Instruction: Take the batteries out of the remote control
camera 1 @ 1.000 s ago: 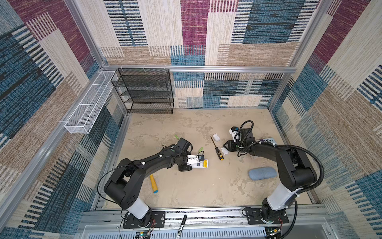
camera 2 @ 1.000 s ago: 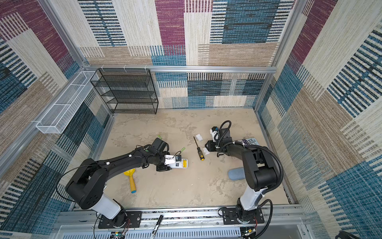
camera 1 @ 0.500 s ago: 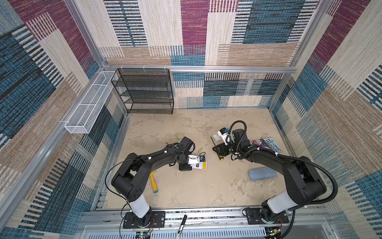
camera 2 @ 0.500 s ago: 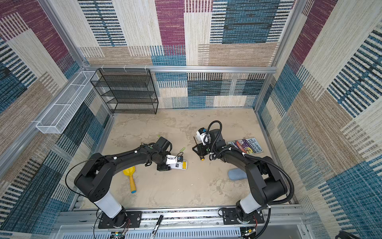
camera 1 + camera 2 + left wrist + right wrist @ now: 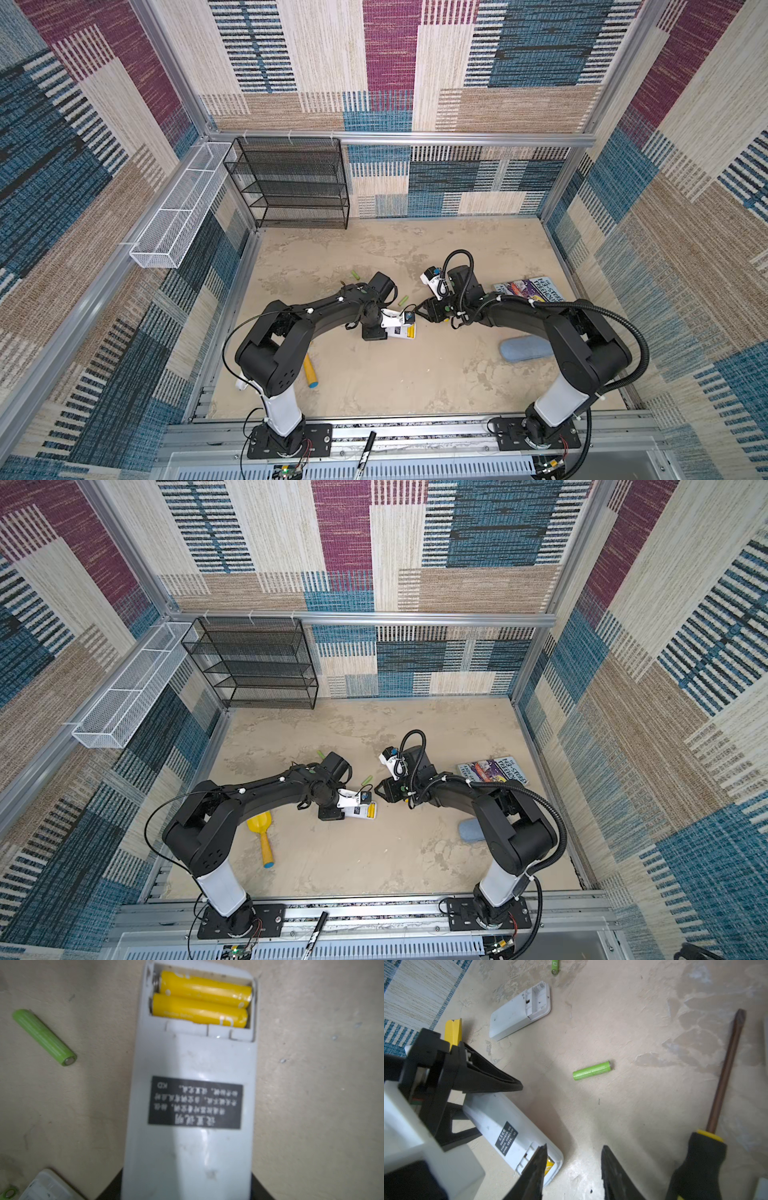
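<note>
over the last second the right end effector (image 5: 573,1159) has swung away from the black-and-yellow-handled screwdriver (image 5: 724,1076) and across to the white plastic remote control (image 5: 191,1105). its jaws are partly apart and empty, with one fingertip poised over the open compartment end. the left end effector (image 5: 501,1108) has sunk slightly. it is clamped across the remote's body on the mottled beige surface (image 5: 374,395). the two yellow cylindrical batteries (image 5: 203,987) lie side by side in that compartment, cover off. two bright green cylindrical batteries (image 5: 591,1070) lie loose on the surface near a second white remote (image 5: 517,1014) whose bay looks empty. so about half the job looks done, and the right arm seems set to pry out the yellow pair.
</note>
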`<state>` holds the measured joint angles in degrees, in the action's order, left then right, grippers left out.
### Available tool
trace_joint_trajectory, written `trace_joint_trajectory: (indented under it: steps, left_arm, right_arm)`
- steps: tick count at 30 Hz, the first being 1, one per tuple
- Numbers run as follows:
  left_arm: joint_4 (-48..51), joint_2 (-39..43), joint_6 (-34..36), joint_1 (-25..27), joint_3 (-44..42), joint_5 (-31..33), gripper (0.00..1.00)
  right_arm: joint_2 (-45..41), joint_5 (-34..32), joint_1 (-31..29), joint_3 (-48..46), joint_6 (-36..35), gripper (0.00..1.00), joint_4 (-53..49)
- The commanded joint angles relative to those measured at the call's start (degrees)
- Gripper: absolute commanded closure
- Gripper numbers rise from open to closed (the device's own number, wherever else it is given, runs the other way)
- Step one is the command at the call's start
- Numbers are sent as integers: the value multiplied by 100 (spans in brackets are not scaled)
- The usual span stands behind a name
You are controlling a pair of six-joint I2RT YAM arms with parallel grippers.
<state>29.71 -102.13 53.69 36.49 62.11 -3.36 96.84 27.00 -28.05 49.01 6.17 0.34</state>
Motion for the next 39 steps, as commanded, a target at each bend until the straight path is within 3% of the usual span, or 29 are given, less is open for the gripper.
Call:
trace_joint_trajectory:
  steps: [1,10,19,22,36,39]
  left_arm:
    - [232,-181,-100,-2,-6,265,47]
    - [376,-542,-310,-2,135,467,41]
    - [113,-668,-417,-10,39,572,38]
    - [29,-673,-412,-10,-20,636,31]
    - [-484,-595,-664,-79,-209,1082,29]
    - [-642,-552,-756,-146,-160,1269,20]
  right_arm:
    - [198,85,-25,122,107,58,222]
    - [613,119,-104,284,103,66,251]
    - [788,165,-121,309,121,67,309]
    - [814,182,-130,337,119,67,318]
    - [896,31,-235,418,-10,68,57]
    - [782,-66,-286,325,-20,68,-3]
